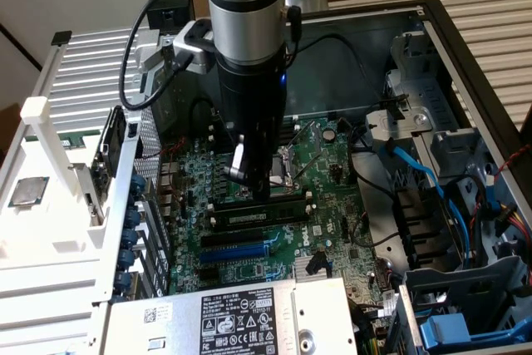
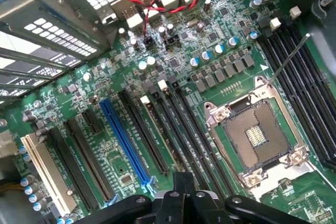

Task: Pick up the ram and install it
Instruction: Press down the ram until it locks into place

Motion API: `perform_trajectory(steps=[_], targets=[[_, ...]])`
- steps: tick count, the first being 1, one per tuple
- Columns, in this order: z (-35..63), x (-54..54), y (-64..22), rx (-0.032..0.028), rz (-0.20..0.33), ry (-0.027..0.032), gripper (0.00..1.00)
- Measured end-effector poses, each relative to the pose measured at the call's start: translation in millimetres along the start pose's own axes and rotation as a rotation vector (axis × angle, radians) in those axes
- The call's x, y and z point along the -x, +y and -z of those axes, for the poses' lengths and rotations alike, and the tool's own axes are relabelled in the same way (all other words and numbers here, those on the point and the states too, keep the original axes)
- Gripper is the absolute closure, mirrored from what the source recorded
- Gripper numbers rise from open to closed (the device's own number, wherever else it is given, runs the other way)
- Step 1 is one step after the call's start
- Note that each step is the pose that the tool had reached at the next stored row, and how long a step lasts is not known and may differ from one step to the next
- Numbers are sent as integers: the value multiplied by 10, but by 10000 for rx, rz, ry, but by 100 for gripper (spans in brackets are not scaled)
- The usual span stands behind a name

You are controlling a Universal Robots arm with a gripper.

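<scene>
In the exterior view the gripper (image 1: 256,184), fingers closed together and holding nothing visible, hangs over the ram (image 1: 264,212), a dark stick with a pale label lying in a slot on the motherboard (image 1: 332,205). In the wrist view the closed gripper (image 2: 181,195) hangs above black slots (image 2: 173,129); pressing off-centre could leave the ram half-seated.

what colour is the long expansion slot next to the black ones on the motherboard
Blue; the expansion slot shows best in the wrist view.

Ram (image 1: 253,215) seated in motherboard (image 1: 324,164) slot; hand (image 1: 258,193) just above it; power supply (image 1: 241,318) nearer camera.
</scene>
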State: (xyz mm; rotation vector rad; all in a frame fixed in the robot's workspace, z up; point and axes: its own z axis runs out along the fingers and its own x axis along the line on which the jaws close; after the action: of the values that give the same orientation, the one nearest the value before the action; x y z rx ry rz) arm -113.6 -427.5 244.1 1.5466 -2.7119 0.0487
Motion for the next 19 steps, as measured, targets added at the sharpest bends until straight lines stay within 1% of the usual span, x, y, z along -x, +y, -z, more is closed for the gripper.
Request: perform_trajectory(steps=[3, 4, 6, 7, 8, 10, 11, 19], targets=[[0, 0, 0, 6, -379, 18, 90], [0, 0, 0, 9, -767, 40, 90], [0, 0, 0, 12, -1019, 54, 90], [0, 0, 0, 14, -1391, 76, 90], [0, 0, 0, 16, -1636, 91, 90], [0, 0, 0, 16, -1888, 108, 90], [0, 0, 0, 13, -2240, 137, 90], [0, 0, 0, -6, -3130, 225, 90]])
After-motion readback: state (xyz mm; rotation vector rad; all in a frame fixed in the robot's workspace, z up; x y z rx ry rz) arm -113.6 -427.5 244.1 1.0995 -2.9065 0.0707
